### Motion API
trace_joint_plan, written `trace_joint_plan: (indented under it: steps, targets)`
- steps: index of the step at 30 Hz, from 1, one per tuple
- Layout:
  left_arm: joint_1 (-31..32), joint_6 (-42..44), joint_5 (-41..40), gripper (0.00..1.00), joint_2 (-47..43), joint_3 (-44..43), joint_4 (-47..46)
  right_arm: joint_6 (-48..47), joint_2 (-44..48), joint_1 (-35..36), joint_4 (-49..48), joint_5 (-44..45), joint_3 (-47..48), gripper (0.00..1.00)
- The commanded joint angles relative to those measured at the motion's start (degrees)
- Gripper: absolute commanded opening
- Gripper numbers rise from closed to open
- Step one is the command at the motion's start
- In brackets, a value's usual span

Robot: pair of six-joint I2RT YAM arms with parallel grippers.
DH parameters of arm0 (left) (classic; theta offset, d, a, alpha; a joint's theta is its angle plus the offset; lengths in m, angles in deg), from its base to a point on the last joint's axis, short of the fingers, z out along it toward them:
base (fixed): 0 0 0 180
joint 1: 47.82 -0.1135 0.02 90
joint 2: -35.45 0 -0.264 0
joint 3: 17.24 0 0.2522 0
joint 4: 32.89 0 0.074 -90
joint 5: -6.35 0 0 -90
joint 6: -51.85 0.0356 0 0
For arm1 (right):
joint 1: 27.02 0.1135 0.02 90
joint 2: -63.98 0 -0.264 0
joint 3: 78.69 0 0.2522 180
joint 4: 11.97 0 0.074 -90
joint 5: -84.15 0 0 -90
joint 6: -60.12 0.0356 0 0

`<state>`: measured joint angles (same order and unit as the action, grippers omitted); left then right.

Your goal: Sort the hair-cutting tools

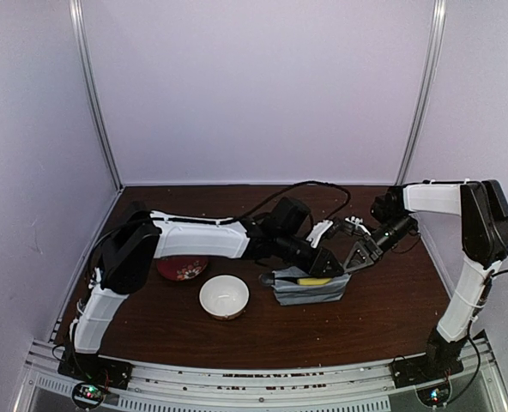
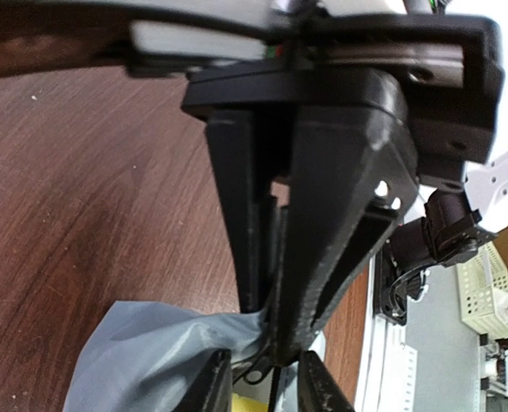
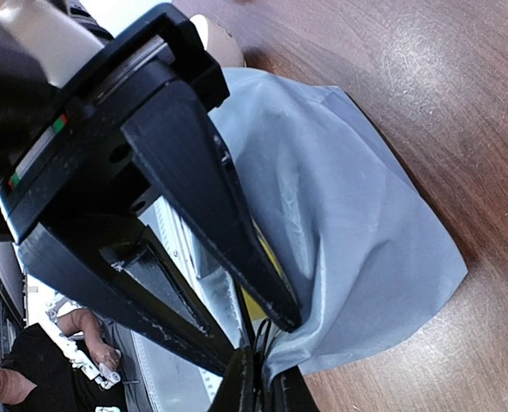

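A grey fabric pouch stands on the brown table with its mouth up. Something yellow lies inside it. A dark tool end pokes out at its left end. My right gripper is shut on the pouch's right rim. My left gripper reaches down to the same rim, jaws a narrow slit apart. A thin black strip runs from its tips into the pouch; it may be the comb. Whether the jaws press on it is unclear. Scissors and clipper cannot be made out.
A white bowl sits left of the pouch near the front. A red patterned plate lies behind the bowl, partly under my left arm. A black cable loops across the back of the table. White walls close off the sides.
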<state>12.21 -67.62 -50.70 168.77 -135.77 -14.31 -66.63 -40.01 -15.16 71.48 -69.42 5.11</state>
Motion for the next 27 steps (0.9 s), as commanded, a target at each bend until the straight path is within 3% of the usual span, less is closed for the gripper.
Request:
trace_joint_plan:
  steps: [1, 5, 14, 20, 27]
  targets:
    - [0.6, 4.5, -4.3, 0.24, 0.5, -0.7, 2.8, -1.7, 0.2, 0.4, 2.2, -3.7, 1.9, 0.03]
    - [1.2, 5.7, -4.6, 0.23, 0.9, -1.4, 2.5, -1.7, 0.1, 0.4, 2.2, -3.8, 1.9, 0.03]
    - [1.7, 6.6, -6.5, 0.0, 0.8, -2.0, 4.1, -1.4, 0.3, 0.2, 2.1, -3.8, 1.9, 0.05]
    - [1.1, 7.0, -6.7, 0.0, -3.4, 3.1, 1.7, -2.2, 0.2, -0.5, 3.3, -3.9, 2.3, 0.23]
    - [0.6, 7.0, -6.7, 0.0, -4.7, 4.2, 1.3, -2.5, 0.3, -0.9, 3.6, -3.7, 2.2, 0.25]
